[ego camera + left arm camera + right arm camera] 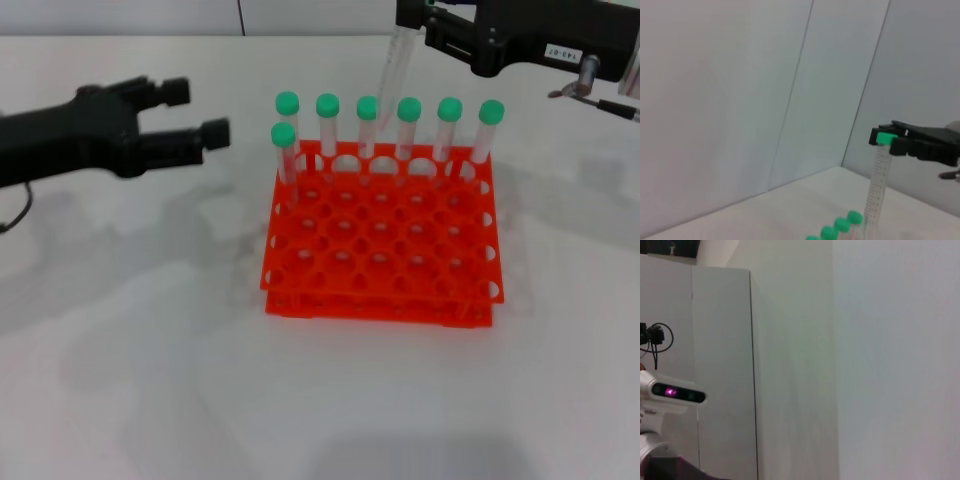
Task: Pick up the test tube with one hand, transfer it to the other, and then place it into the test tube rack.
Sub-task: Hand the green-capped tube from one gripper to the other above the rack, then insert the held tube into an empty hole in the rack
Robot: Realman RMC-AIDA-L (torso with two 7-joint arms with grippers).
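The test tube [393,70] hangs almost upright above the back row of the orange-red rack [380,262], its lower end among the caps there. My right gripper [410,20], the one with the white label, is shut on its top. In the left wrist view the green cap sits between that right gripper's [885,139] fingers, and the clear tube [876,185] hangs below. My left gripper [200,112] is open and holds nothing, level with the rack's back row and to its left, a short way off.
Several green-capped tubes [409,125] stand along the rack's back row, and one more [285,150] stands just in front at the left end. Their caps [841,225] show low in the left wrist view. White table [150,350] surrounds the rack.
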